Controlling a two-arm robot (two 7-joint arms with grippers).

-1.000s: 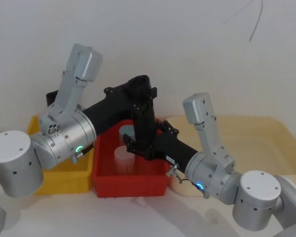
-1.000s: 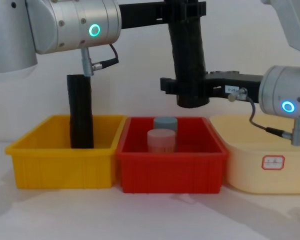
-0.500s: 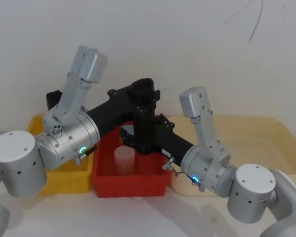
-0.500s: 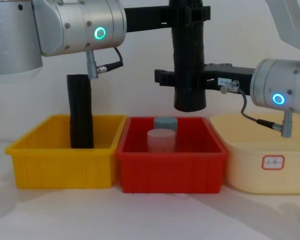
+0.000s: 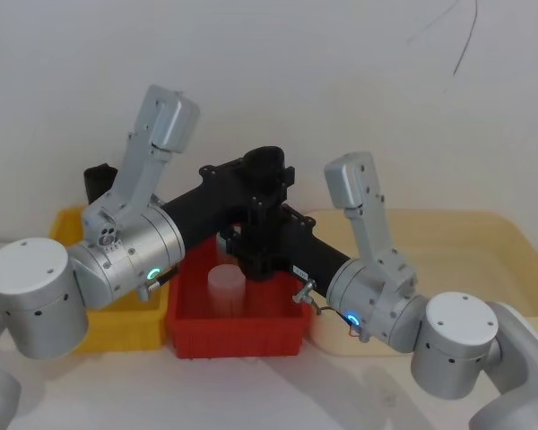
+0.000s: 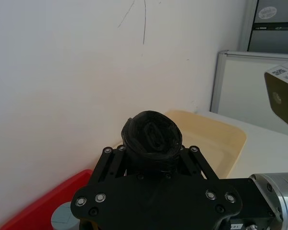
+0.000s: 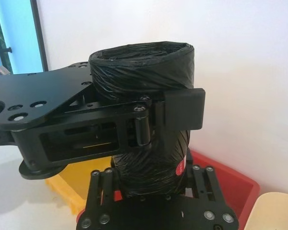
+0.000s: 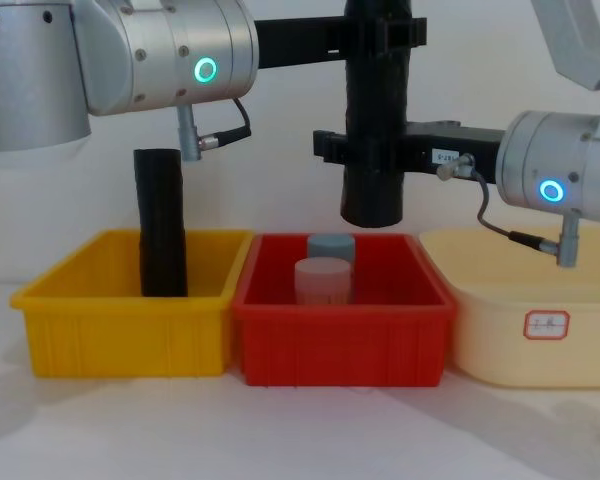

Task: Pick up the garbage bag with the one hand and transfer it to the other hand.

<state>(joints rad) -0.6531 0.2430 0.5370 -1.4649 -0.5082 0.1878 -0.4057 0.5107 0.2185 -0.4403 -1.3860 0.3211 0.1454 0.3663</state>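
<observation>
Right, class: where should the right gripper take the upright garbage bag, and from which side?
Its round body below the left gripper, coming in level from the robot's right. The garbage bag stands upright, top taken, lower half free above the red bin; the right gripper is at that height.

There are three bins (yellow bin (image 8: 130, 335), red bin (image 8: 340, 345), cream bin (image 8: 500, 345)), two black rolls (bag roll (image 8: 372, 195), tube (image 8: 162, 225)) and two jars (grey jar (image 8: 330, 246), pale jar (image 8: 322, 282)).

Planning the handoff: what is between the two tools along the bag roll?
Only a bare stretch of the bag roll, seen in the chest view: the left tool grips its top, the right tool lower down.
</observation>
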